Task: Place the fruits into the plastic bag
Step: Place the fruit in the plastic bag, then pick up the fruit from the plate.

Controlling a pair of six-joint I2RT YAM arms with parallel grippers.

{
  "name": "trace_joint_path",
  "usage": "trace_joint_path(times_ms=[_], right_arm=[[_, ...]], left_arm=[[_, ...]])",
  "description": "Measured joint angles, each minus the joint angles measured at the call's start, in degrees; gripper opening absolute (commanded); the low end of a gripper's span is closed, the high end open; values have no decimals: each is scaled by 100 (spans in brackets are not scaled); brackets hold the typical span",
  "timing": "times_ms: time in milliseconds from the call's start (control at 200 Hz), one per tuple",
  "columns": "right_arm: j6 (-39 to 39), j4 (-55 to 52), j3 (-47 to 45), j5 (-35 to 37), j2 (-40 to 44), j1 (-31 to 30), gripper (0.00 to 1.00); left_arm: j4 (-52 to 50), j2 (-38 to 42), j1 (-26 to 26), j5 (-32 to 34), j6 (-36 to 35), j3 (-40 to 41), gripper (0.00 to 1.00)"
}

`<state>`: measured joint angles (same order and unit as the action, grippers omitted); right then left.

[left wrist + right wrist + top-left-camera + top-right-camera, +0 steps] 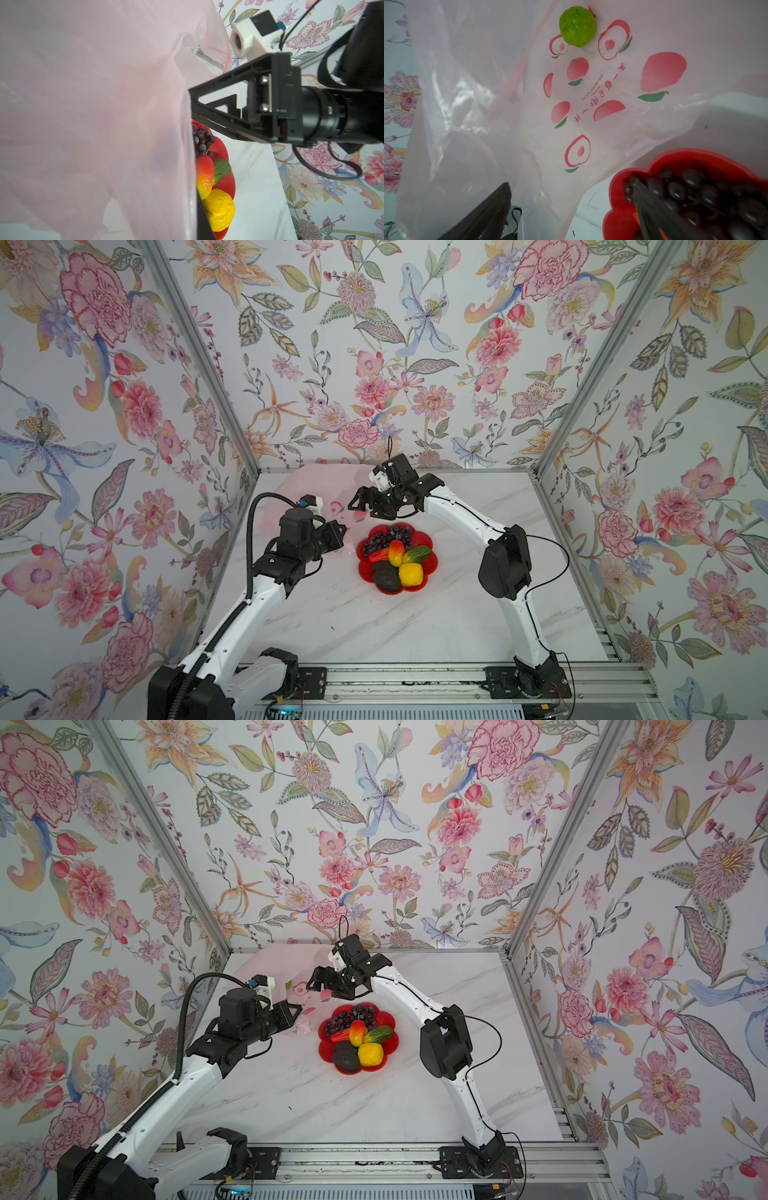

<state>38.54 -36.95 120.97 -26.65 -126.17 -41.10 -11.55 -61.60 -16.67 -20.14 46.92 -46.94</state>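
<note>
One fruit, the green netted ball (577, 26), is seen lying inside the plastic bag (307, 489). The bag is spread left of centre in both top views, just above and left of the red plate (426, 540). Its edge is pinched by the clenched left claw (297, 1011), apparently raised so that the mouth gapes for loading. The right claw (359, 508) is spread wide and empty, hung over the border of bag and plate. The grape bunch (386, 539), mango (395, 552), lemon (410, 574) and avocado (386, 577) are not yet moved. Red peaches are printed on the bag. One mirrored line appears to read "ENJOY YOUR LIFE"; the Chinese characters beside it cannot be read.
</note>
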Motion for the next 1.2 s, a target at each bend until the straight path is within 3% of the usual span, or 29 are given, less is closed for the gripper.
trace_joint_path(times_ms=[260,470,741,1201], right_arm=[[-90,-341,-1399,940,1779,-197,94],[-514,-1220,-1565,1246,2516,7,95],[-1108,-2138,-1810,1432,2459,87,96],[-1064,-1690,-2227,1447,1451,-76,92]], left_arm=[[-33,-151,214,-203,-20,0,0],[-90,-179,216,-210,-61,-52,0],[-264,-46,216,-149,-212,-186,0],[-269,227,216,-212,-212,-157,0]])
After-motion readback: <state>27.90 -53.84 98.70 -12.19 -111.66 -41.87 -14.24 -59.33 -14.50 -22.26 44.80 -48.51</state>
